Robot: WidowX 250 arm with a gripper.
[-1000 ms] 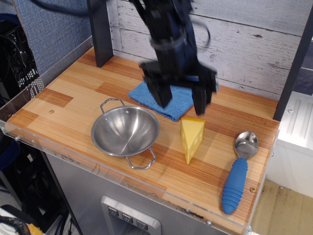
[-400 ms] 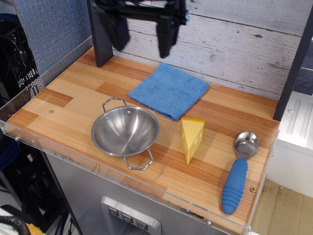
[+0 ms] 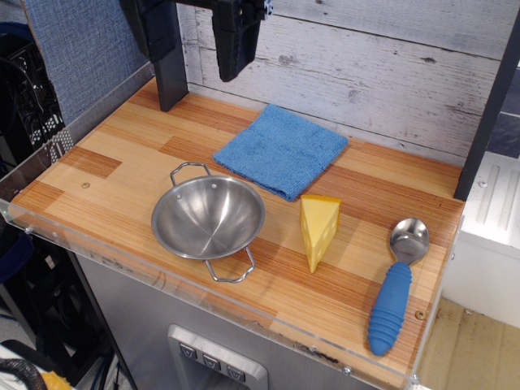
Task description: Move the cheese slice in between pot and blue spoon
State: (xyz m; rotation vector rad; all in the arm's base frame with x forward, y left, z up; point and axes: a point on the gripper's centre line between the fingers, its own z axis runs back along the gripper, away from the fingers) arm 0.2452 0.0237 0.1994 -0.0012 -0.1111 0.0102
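Yellow and wedge-shaped, the cheese slice (image 3: 318, 228) stands on the wooden table (image 3: 122, 162) between the pot (image 3: 209, 218) and the blue spoon (image 3: 396, 286), apart from both, so the placing looks done and the sound move is to keep the arm clear. High at the back-left, the gripper (image 3: 195, 32) hangs empty with its two dark fingers (image 3: 236, 41) spread apart. Open board lies left of the pot, while the blue cloth (image 3: 281, 150) sits just behind the cheese and the spoon's handle nears the front lip.
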